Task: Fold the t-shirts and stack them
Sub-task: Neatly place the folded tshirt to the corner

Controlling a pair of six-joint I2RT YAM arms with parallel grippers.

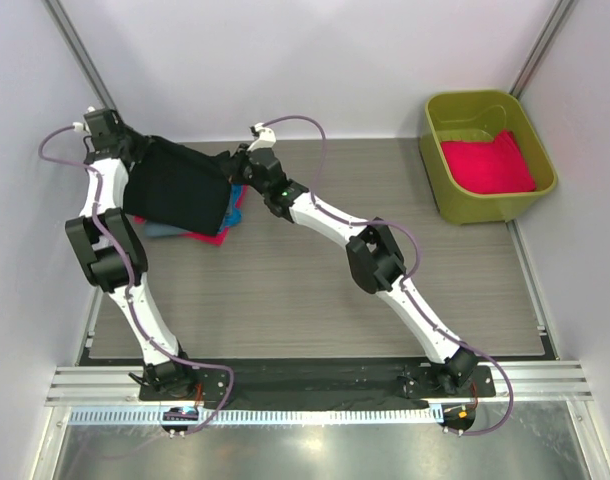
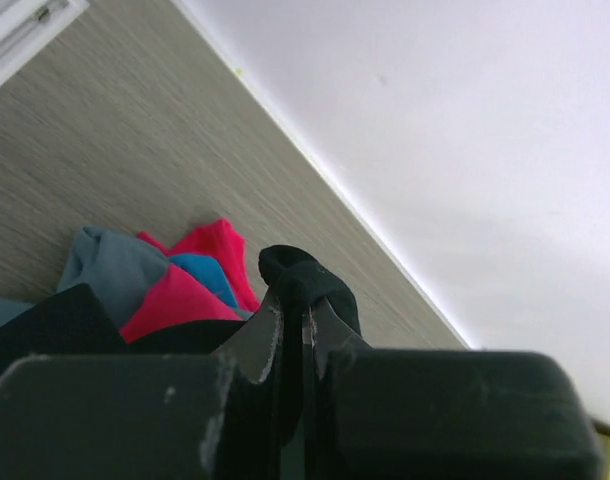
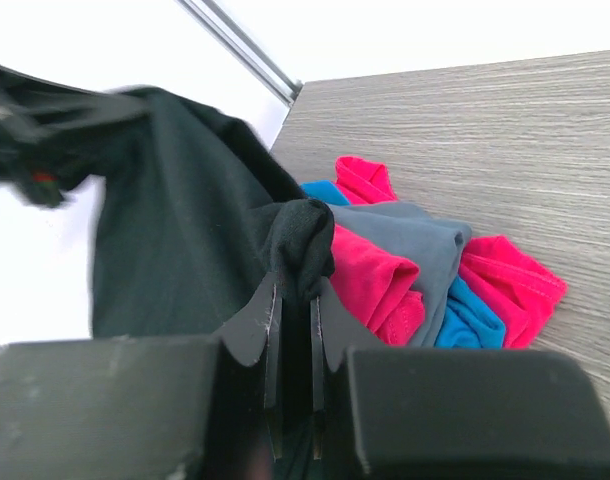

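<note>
A black t-shirt [image 1: 180, 190] hangs spread between my two grippers above the back left of the table. My left gripper [image 1: 137, 155] is shut on one corner of it, and a bunch of black cloth [image 2: 303, 278] sticks out past the fingertips. My right gripper [image 1: 233, 165] is shut on the other corner [image 3: 303, 240], with the shirt's body [image 3: 175, 230] hanging to its left. Under the black shirt lies a pile of folded t-shirts [image 1: 203, 234]: hot-pink [image 3: 370, 275], grey [image 3: 415, 232] and blue [image 3: 470, 315] layers. The same pile [image 2: 175, 290] shows in the left wrist view.
An olive-green tub [image 1: 485, 205] stands at the back right with a hot-pink shirt [image 1: 490, 163] inside. White walls close the back and both sides. A metal rail [image 1: 315, 385] runs along the near edge by the arm bases.
</note>
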